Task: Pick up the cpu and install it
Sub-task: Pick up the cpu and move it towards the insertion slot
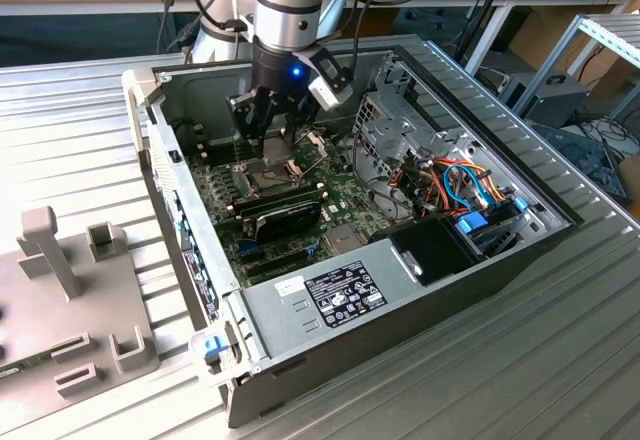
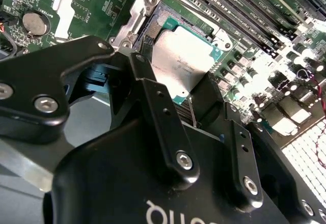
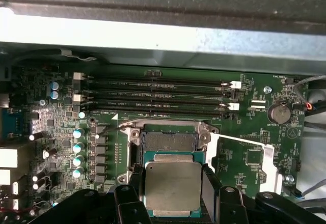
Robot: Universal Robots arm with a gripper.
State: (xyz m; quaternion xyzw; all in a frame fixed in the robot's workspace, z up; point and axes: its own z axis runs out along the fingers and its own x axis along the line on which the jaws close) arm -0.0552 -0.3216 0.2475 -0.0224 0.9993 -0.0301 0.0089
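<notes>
Inside the computer case (image 1: 400, 345), the cpu (image 3: 173, 186) is held flat by the claw (image 1: 268, 132), which is closed on two opposite edges of it. In the first wrist view the chip is seen just beside the dark socket (image 3: 168, 141) on the green board (image 3: 239, 158), not yet squarely over it. For a clean seating, it is best kept level, squared to the socket's sides, and set down without being pressed or slid across the contacts.
</notes>
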